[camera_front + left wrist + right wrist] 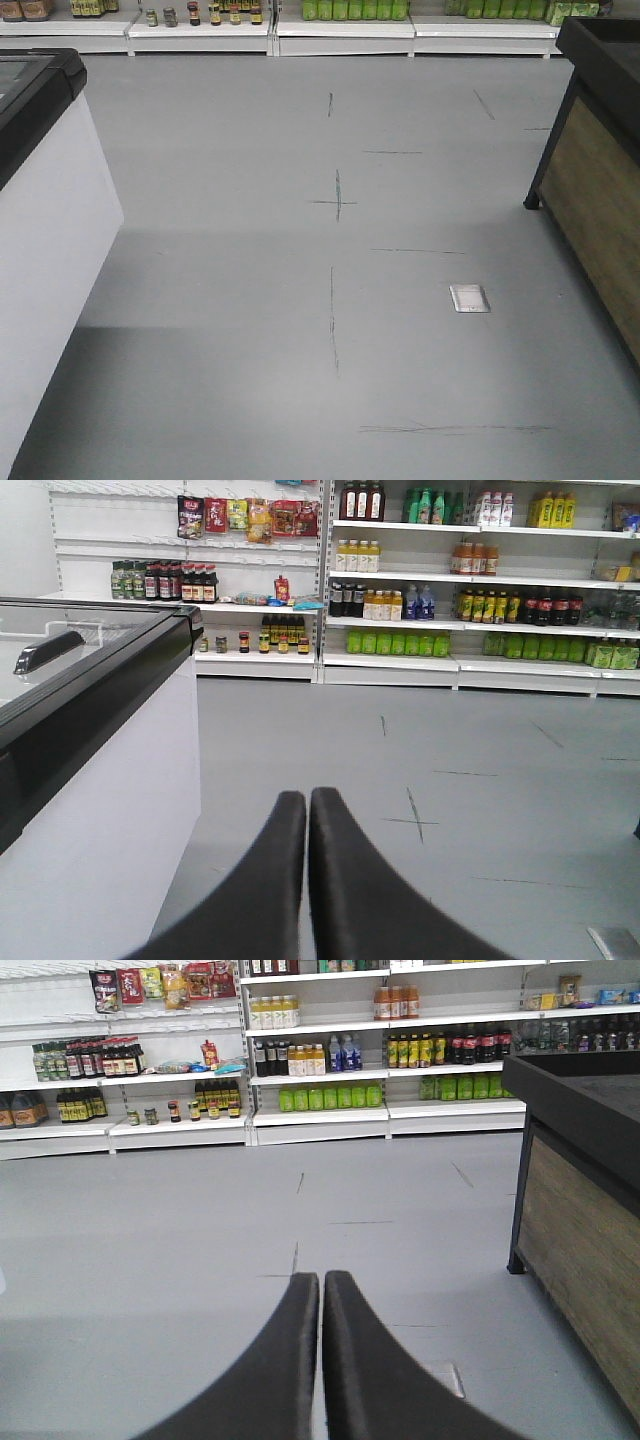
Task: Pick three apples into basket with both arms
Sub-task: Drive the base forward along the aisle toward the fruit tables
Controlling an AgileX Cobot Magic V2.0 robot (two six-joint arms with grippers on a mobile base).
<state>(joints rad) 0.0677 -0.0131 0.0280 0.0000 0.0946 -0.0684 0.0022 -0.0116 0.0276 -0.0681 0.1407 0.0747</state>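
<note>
Grey shop floor (250,300) fills most of every view, with thin dark lines drawn on it and a cross mark (338,200) near the middle. No view shows the apples or the basket, so I cannot tell where they are. The left gripper (308,798) sits low at the bottom of its wrist view. Its two black curved fingers (270,880) lie side by side and meet at the tips, pressed together with nothing between them. The right gripper (321,1280) looks the same in its own wrist view: its jaws are closed tight and hold nothing. Both grippers are held level above the floor and point straight ahead, down the aisle toward the far wall. The arms behind them are out of sight. Just to the left of the left gripper stands a big white freezer chest (100,810) with a black rim and a glass top. To the right of the right gripper stands a stand with wooden sides and a black top (580,1220). A small metal plate (469,298) is set flat in the floor, nearer the wooden stand. Far ahead, white shelves (400,580) run along the wall, full of bottles and jars, and a row of green bottles (398,643) sits on a low shelf.
</note>
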